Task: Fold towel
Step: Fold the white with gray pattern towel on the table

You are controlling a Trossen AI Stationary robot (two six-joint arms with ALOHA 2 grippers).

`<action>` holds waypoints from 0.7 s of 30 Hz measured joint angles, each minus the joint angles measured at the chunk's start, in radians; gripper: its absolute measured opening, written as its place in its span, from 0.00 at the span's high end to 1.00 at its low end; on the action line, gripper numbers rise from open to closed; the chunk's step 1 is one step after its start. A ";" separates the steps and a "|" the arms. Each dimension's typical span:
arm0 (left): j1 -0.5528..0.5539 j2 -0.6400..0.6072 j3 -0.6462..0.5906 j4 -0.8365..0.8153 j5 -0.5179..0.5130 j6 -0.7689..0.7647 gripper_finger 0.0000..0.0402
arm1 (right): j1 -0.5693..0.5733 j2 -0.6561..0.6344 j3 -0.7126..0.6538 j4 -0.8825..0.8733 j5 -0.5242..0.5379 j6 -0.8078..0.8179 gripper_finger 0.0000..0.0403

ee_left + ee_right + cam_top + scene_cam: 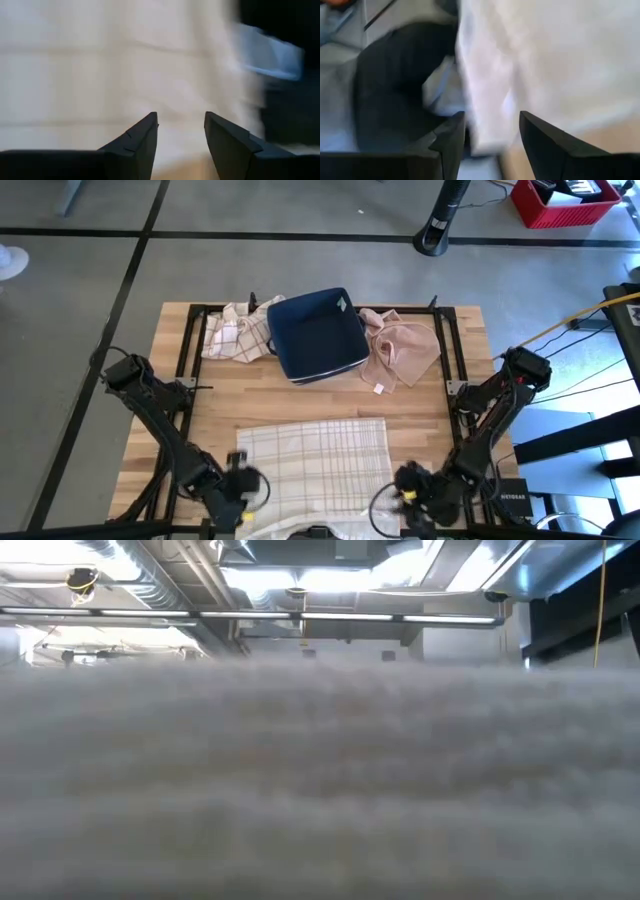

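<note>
a wooden tabletop (420,430) carries a pale checked towel (315,455), spread flat at the middle of the near edge and hanging a little over that edge. it looks thin, light and limp, likely to sag and crease the moment it is lifted, so the sound hold would be a pinch at each near corner, raised together to keep the hem straight. at the far edge, centre, sits a dark blue bin (317,334), with a crumpled checked cloth (236,332) just beside it toward the far left corner and a crumpled pink cloth (400,350) just beside it toward the far right corner. the left end effector (243,490) hangs at the towel's near left corner, its fingers (137,145) spread apart with cloth showing between them but nothing pinched. the right end effector (412,492) sits at the near right corner, its fingers (545,145) likewise parted, the towel's edge lying in the gap, unheld. from table height, blurred cloth fills the lower two thirds of the view.
</note>
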 joint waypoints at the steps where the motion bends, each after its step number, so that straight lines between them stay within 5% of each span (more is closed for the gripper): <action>1: 0.014 0.000 0.000 -0.061 -0.071 -0.005 0.63 | -0.019 0.000 0.000 -0.008 0.067 -0.063 0.53; 3: 0.046 -0.001 -0.011 -0.155 -0.160 -0.046 0.64 | -0.064 0.008 0.001 -0.031 0.206 -0.164 0.53; 6: 0.099 0.000 -0.064 -0.205 -0.158 -0.074 0.65 | -0.157 0.025 0.000 -0.115 0.301 -0.268 0.53; 12: 0.160 0.001 -0.232 -0.083 -0.067 -0.054 0.66 | -0.330 0.090 -0.001 -0.260 0.183 -0.425 0.53; 21: 0.283 -0.008 -0.399 -0.077 -0.141 -0.066 0.66 | -0.505 0.176 -0.001 -0.398 0.129 -0.598 0.53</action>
